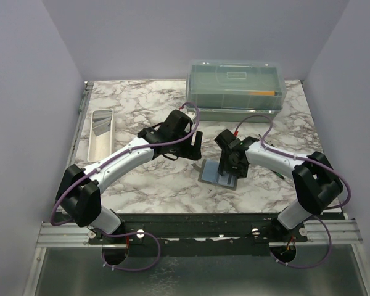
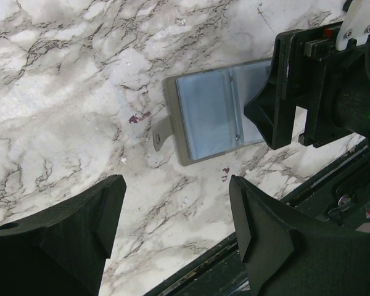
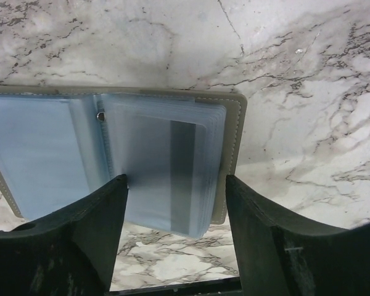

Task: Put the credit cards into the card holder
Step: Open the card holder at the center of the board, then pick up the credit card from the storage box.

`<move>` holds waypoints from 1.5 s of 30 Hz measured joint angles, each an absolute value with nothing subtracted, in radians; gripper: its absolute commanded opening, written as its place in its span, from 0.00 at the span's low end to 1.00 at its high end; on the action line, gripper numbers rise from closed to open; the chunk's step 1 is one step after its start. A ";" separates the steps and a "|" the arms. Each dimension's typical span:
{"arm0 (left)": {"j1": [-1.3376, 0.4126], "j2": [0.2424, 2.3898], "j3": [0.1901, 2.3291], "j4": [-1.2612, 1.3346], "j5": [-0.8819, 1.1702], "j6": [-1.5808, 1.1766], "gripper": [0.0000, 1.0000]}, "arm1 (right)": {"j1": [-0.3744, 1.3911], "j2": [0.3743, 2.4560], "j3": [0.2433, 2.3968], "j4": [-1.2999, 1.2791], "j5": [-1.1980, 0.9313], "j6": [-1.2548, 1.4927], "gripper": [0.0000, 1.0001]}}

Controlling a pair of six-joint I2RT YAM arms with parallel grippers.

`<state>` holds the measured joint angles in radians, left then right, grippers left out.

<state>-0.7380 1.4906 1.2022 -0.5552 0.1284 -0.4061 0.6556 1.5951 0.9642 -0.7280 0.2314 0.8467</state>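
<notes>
Marble table [image 1: 142, 105]: a big clear lidded box [image 1: 236, 86] (contents indistinct) at the back, a long white tray [image 1: 102, 132] at left, and the grey-olive folding card holder [image 3: 43, 148] open near the front, a dark-striped card [image 3: 179, 172] sleeved inside. Left fingers [image 2: 80, 228] and right fingers [image 3: 92, 228] gape wide, empty.

We see card holder [image 1: 217, 176] open flat on marble tabletop [image 1: 142, 102], near front edge: grey-olive cover, blue-grey clear sleeves facing up, snap tab jutting from one side. We make out greyish card [image 3: 166, 176], darker stripe, inside one half's sleeve stack.
</notes>
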 measured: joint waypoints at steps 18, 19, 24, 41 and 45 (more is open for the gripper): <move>-0.737 1.491 1.202 -0.554 0.130 -0.406 0.76 | 0.656 1.588 0.964 -0.734 0.235 0.848 0.77; -0.734 1.491 1.202 -0.554 0.130 -0.407 0.77 | 0.656 1.586 0.964 -0.732 0.234 0.845 0.80; -0.684 1.489 1.202 -0.557 0.150 -0.420 0.84 | 0.656 1.526 0.963 -0.695 0.208 0.816 0.89; 0.138 1.512 1.296 -0.575 0.040 -0.596 0.99 | 0.597 1.332 0.952 -0.490 0.043 0.481 0.92; 0.165 1.607 1.331 -0.580 -0.036 -0.787 0.99 | 0.572 1.324 0.949 -0.459 -0.007 0.435 0.92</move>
<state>0.1654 1.6066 1.3312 -0.5800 -0.0364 -0.7868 0.5724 1.3243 0.9485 -0.4587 -0.0074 0.4355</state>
